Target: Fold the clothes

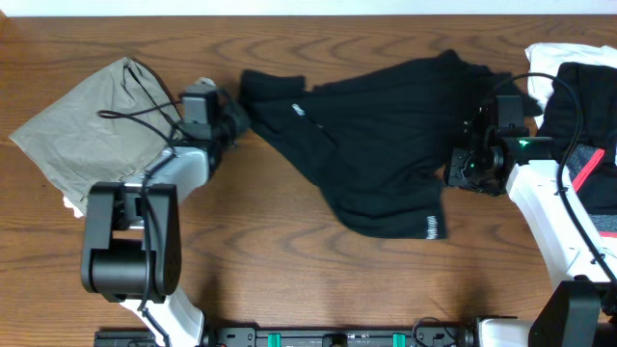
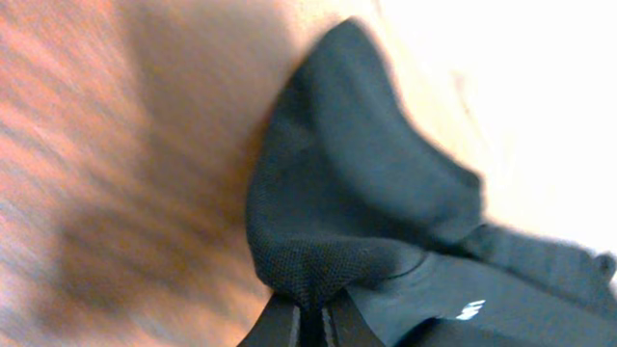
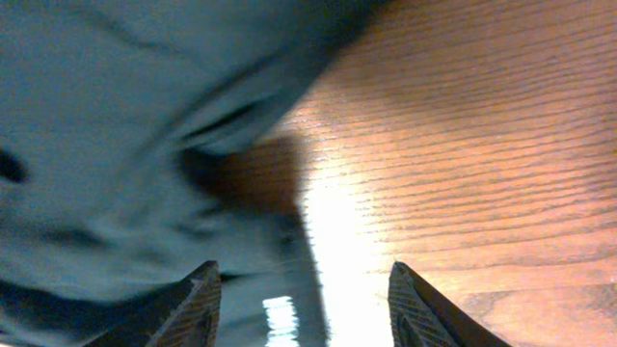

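A plain black garment (image 1: 376, 145) with tiny white logo marks lies spread across the middle of the wooden table. My left gripper (image 1: 234, 118) is at its left corner. In the left wrist view the left gripper (image 2: 308, 316) is shut on a bunched fold of the black garment (image 2: 357, 193). My right gripper (image 1: 479, 130) hovers at the garment's right edge. The right wrist view shows that gripper (image 3: 304, 280) open, with the black garment (image 3: 125, 145) under its left finger and bare wood under the right; nothing is between the fingers.
An olive-grey garment (image 1: 87, 120) lies at the far left beside the left arm. At the far right sits a pile with a white garment (image 1: 557, 58) and a black one with a pink-red band (image 1: 588, 169). Cables run from both wrists.
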Tool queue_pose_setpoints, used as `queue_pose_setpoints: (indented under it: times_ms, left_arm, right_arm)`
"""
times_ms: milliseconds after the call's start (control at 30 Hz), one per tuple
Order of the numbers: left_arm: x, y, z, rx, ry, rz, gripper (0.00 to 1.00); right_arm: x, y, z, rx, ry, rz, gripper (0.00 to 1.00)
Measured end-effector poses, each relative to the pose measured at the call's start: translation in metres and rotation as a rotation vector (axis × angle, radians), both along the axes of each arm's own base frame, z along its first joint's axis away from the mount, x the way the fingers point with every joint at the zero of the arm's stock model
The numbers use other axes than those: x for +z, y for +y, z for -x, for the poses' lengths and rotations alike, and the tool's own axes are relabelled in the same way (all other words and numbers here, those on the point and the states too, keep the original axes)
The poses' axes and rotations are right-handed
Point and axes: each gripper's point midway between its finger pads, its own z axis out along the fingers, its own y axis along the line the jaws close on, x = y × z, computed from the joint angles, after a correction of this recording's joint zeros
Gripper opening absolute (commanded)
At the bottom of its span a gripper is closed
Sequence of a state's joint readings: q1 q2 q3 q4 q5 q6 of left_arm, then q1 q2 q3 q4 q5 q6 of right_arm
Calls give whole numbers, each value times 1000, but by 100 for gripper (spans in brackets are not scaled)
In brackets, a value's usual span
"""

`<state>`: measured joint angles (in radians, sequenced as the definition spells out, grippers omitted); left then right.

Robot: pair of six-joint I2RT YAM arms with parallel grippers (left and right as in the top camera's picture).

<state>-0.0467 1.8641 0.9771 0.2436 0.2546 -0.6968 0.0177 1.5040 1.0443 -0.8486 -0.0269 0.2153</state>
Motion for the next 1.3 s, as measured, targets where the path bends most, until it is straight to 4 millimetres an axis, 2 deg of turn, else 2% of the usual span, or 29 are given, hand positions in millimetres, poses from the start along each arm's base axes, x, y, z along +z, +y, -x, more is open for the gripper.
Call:
queue_pose_setpoints:
  times_ms: [33, 67, 100, 133, 200, 267, 333, 467, 567, 633, 767, 867, 1133, 1300]
  left_arm:
    - [5, 6, -5, 7, -15, -3, 13]
    - [12, 10, -10, 7, -34, -6, 40]
    - [18, 12, -15, -2, -51, -6, 62]
    - [26, 12, -20, -11, -69, 4, 72]
    - [40, 8, -27, -52, -96, 30, 84]
    - [48, -2, -26, -110, -87, 68, 98]
    - [44, -15, -10, -163, -12, 109, 98]
    - [24, -43, 50, -281, 224, 133, 98]
    - [17, -64, 96, -383, 367, 94, 98]
    - [19, -81, 125, -459, 432, 52, 98]
    - [26, -109, 165, -579, 486, -59, 98]
    - [24, -129, 192, -611, 540, -136, 98]
    - [0, -171, 227, -507, 600, -115, 98]
    - [-13, -195, 237, -445, 586, -46, 99]
  right_arm:
    - [0, 0, 1, 0, 3, 0, 54]
    - [0, 0, 1, 0, 4, -1, 55]
    - [0, 0, 1, 0, 5, -1, 55]
    - [0, 0, 1, 0, 5, -1, 56]
    - [0, 0, 1, 1, 6, -2, 57]
    - [0, 0, 2, 1, 7, -3, 60]
    - [0, 0, 2, 1, 7, -3, 61]
    - [0, 0, 2, 12, 7, 0, 65]
    - [0, 1, 2, 19, 7, 1, 66]
    - [0, 1, 2, 20, 7, 2, 67]
    - [0, 1, 2, 23, 7, 3, 68]
    - [-1, 1, 2, 23, 8, 3, 69]
    - [-1, 0, 3, 23, 10, 3, 69]
    - [-1, 1, 3, 23, 11, 3, 69]
